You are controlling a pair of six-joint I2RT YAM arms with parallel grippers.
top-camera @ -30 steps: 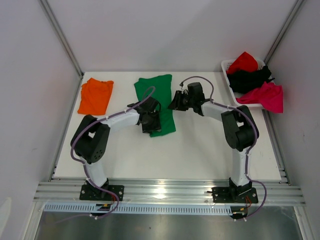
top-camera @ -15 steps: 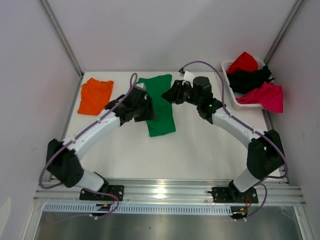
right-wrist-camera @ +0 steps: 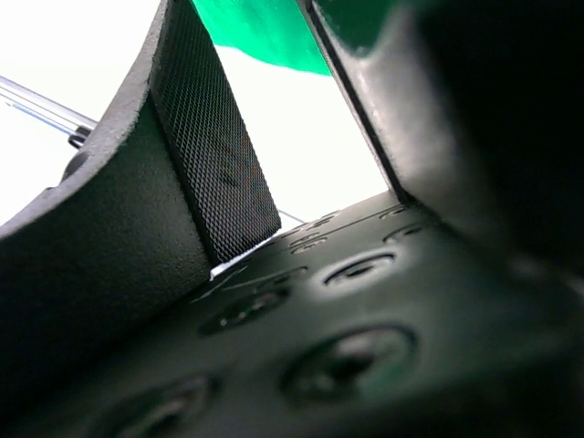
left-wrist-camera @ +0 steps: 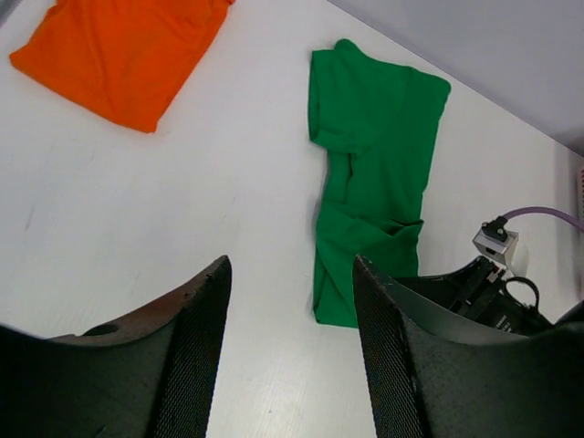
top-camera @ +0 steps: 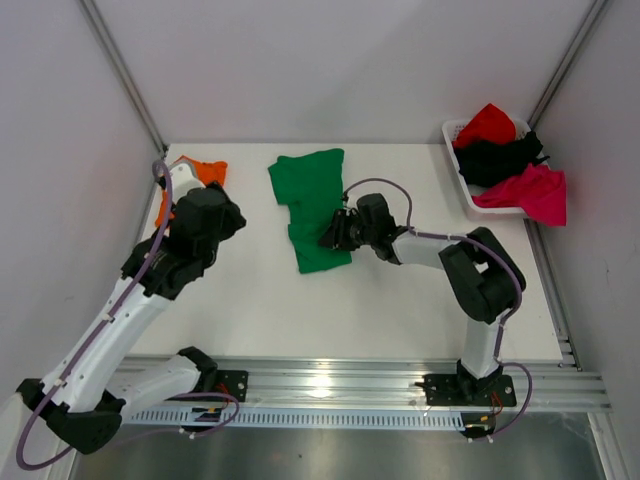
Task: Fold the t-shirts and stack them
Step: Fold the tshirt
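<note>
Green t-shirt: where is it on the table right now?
In the top view the green t-shirt lies mid-table toward the far edge, right of the orange t-shirt, with the right gripper at its near right edge.

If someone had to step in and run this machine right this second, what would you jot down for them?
Left gripper: open, empty, above the table.
Right gripper: open, at the near right edge of the green t-shirt.
Orange t-shirt: folded, far left.
Green t-shirt: a narrow strip, near end rumpled, not stacked.
Red shirt, black shirt, magenta shirt: heaped unfolded in the white basket.
Left to do: finish green, stack it on orange, then the other three.
</note>
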